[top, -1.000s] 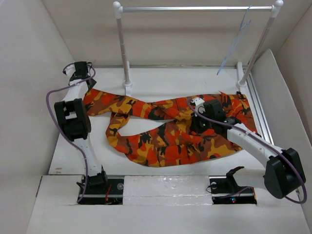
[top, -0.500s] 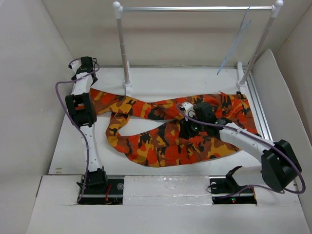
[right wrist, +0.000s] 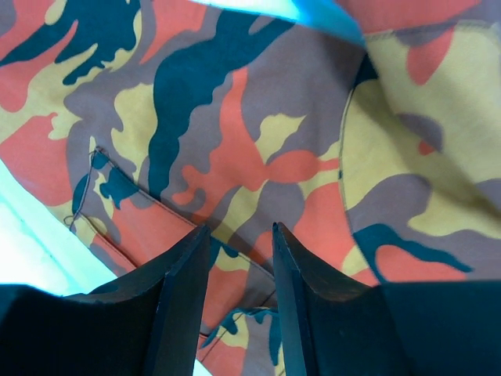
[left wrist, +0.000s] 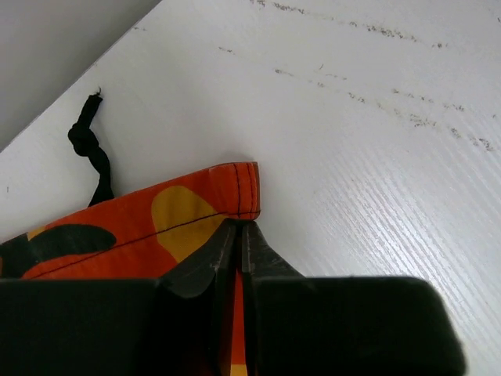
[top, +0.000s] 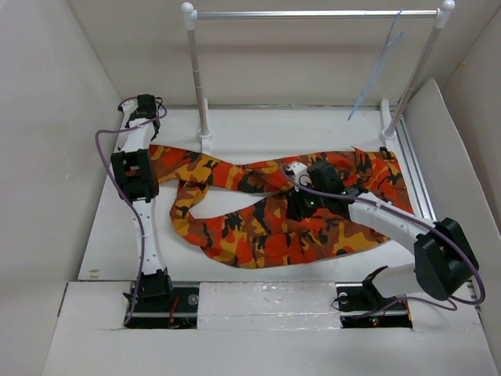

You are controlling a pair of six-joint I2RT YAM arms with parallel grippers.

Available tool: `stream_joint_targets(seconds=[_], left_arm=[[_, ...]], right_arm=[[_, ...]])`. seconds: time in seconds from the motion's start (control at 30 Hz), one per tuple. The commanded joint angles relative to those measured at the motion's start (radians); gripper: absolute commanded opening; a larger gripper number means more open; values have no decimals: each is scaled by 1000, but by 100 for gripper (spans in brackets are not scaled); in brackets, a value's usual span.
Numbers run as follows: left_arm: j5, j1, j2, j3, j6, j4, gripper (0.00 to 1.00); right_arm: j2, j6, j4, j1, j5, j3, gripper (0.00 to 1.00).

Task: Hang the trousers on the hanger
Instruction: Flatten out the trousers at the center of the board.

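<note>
The camouflage trousers (top: 258, 227) lie spread across the white table, with the legs curling to the left. Their left end shows in the left wrist view as an orange hem corner (left wrist: 235, 188). My left gripper (left wrist: 239, 227) is shut on that corner, and cloth shows between its pads. My right gripper (top: 299, 205) hovers over the middle of the trousers (right wrist: 235, 117). Its fingers (right wrist: 184, 274) are open and nothing is between them. The pale blue hanger (top: 380, 66) hangs from the right end of the rack's crossbar.
A white-posted rack with a silver crossbar (top: 313, 13) stands at the back of the table. A black knotted drawstring (left wrist: 94, 157) lies beside the hem corner. White walls close in on the left and right, and a rail (top: 415, 180) runs along the table's right side.
My left gripper has closed on the trouser hem corner after the left arm reached further back. My right gripper has opened and slid left over the trousers.
</note>
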Motion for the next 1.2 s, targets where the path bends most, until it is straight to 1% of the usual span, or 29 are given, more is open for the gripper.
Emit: stream_joint_targets(seconds=[0.0, 0.03, 0.07, 0.1, 0.13, 0.17, 0.23, 0.27, 0.37, 0.4, 0.43, 0.47, 0.5, 0.53, 0.57, 0.6, 0.63, 0.67, 0.7, 0.73, 0.77, 0.8, 0.83, 0.87, 0.9, 0.93, 1.03, 1.07, 1.17], left_arm=[[-10, -2, -46, -19, 15, -65, 0], [-11, -2, -74, -40, 12, -62, 0], [-2, -2, -106, -109, 13, -31, 0], [30, -2, -220, -209, 15, 25, 0], [64, -12, -299, -235, 7, 52, 0], [64, -12, -299, -235, 7, 52, 0], [119, -23, -401, -269, -10, 73, 0], [144, -40, -432, -263, -17, 84, 0], [216, -78, -483, -143, -48, 46, 0], [233, -78, -485, -35, -57, 32, 0], [256, -89, -486, 16, -69, 20, 0], [301, -89, -503, 45, -82, 33, 0], [320, -89, -526, 26, -124, 58, 0], [363, -89, -584, -2, -143, 85, 0], [372, -89, -648, -63, -161, 148, 0], [368, -79, -649, -91, -171, 168, 0], [363, -68, -702, -127, -183, 190, 0], [374, -18, -729, -164, -203, 216, 0], [386, 16, -749, -256, -224, 221, 0], [433, 53, -785, -314, -270, 231, 0], [463, 125, -807, -379, -286, 294, 0], [475, 157, -822, -534, -298, 335, 0], [551, 190, -839, -605, -330, 375, 0], [599, 223, -833, -664, -350, 449, 0], [654, 286, -798, -772, -369, 490, 0], [734, 311, -774, -811, -398, 535, 0], [824, 374, -686, -939, -436, 656, 0], [825, 383, -671, -983, -448, 696, 0], [820, 383, -638, -1013, -435, 727, 0]], right_arm=[[-19, -59, -6, -5, 26, 67, 43], [-25, -62, -9, -6, 21, 70, 43], [-23, -71, -9, -21, 14, 72, 43], [-23, -78, -9, -35, 2, 79, 43], [-22, -79, -5, -45, -6, 85, 43], [-20, -79, -5, -45, -6, 85, 43], [-16, -79, 3, -45, -14, 98, 43], [-11, -82, 4, -55, -15, 105, 43], [10, -99, 1, -76, -20, 137, 43], [15, -110, 0, -76, -20, 147, 43], [15, -114, -3, -93, -11, 154, 43], [17, -117, -14, -117, -9, 174, 43], [15, -113, -16, -131, -11, 182, 43], [11, -107, -17, -142, -15, 185, 43], [6, -93, -13, -153, -17, 187, 43], [3, -90, -9, -163, -20, 187, 43], [-3, -87, -9, -164, -23, 187, 43], [-6, -88, -19, -164, -22, 187, 43], [-9, -90, -22, -164, -22, 182, 43], [-12, -88, -25, -164, -20, 178, 43], [-22, -87, -26, -173, -15, 171, 43], [-28, -84, -28, -173, -14, 164, 43], [-31, -85, -28, -183, -14, 149, 43], [-37, -84, -31, -183, -14, 142, 43], [-40, -85, -34, -183, -15, 138, 43], [-40, -85, -43, -193, -17, 133, 43], [-45, -90, -63, -193, 3, 127, 43], [-45, -87, -68, -193, 9, 127, 43], [-54, -78, -83, -193, 20, 124, 44]])
